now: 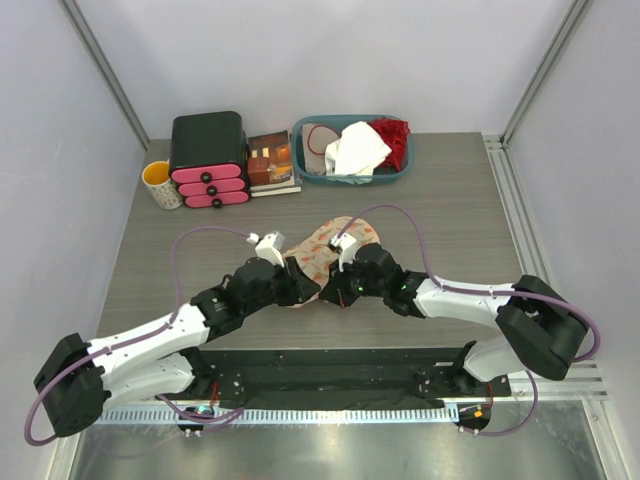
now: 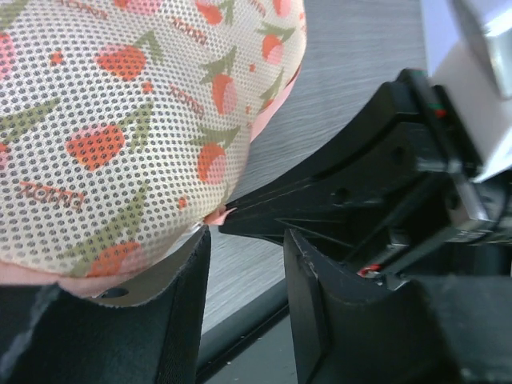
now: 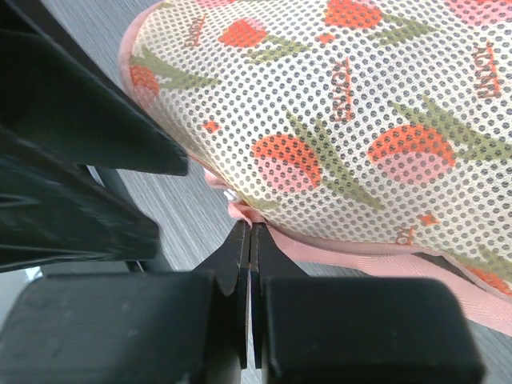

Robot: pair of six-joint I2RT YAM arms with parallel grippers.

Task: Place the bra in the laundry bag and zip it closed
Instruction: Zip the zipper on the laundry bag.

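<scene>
The laundry bag (image 1: 322, 243), cream mesh with red floral print and pink trim, lies closed at the table's middle. It fills the left wrist view (image 2: 120, 120) and the right wrist view (image 3: 360, 120). The bra does not show in any view. My right gripper (image 3: 250, 228) is shut, its tips pinching the pink trim tab at the bag's near end (image 1: 338, 288). My left gripper (image 2: 246, 240) is open with only table between its fingers; its left finger (image 2: 172, 280) is in front of the bag's edge (image 1: 300, 285). The right gripper's black body (image 2: 384, 160) sits just ahead of it.
At the back stand a teal basket (image 1: 310, 172) holding a white cloth (image 1: 355, 150) and a red garment (image 1: 392, 140), a stack of brown books (image 1: 270, 160), a black drawer unit with pink fronts (image 1: 208, 155) and a yellow-lined mug (image 1: 160, 183).
</scene>
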